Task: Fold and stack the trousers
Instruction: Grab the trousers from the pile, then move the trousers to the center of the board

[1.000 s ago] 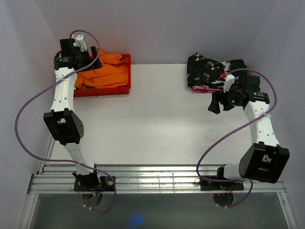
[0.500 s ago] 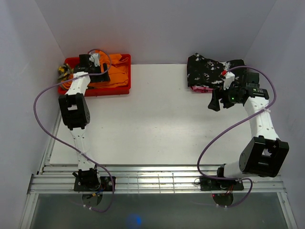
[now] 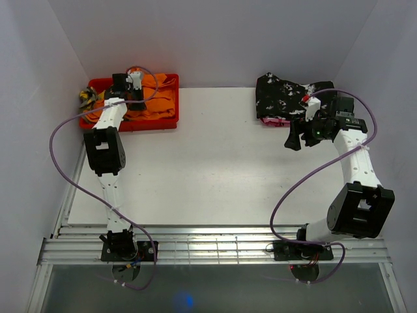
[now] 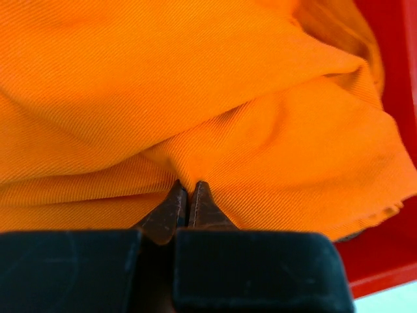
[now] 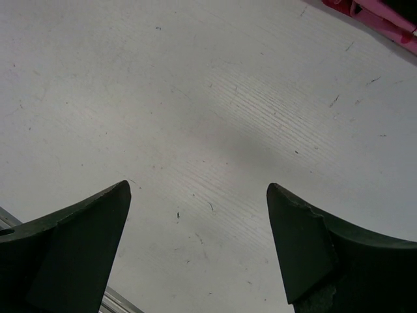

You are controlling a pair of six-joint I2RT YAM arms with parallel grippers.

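The bright orange trousers point(image 3: 163, 98) lie bunched in a red tray point(image 3: 150, 124) at the table's far left. My left gripper point(image 3: 125, 90) is down in that tray. In the left wrist view its tips point(image 4: 187, 186) are shut together, pinching a raised fold of the trousers point(image 4: 195, 98), with the red tray wall point(image 4: 401, 52) at the right. My right gripper point(image 3: 296, 140) hovers over bare table at the right. Its fingers point(image 5: 195, 189) stand wide open with nothing between them.
A black white-speckled garment point(image 3: 287, 98) lies at the far right on something pink point(image 3: 268, 121), whose edge shows in the right wrist view point(image 5: 378, 16). A green-yellow camouflage cloth point(image 3: 86, 98) sits at the tray's left end. White walls enclose three sides.
My left arm swung down into the red tray and its jaws went from open to shut on the orange cloth. The right arm barely shifted.
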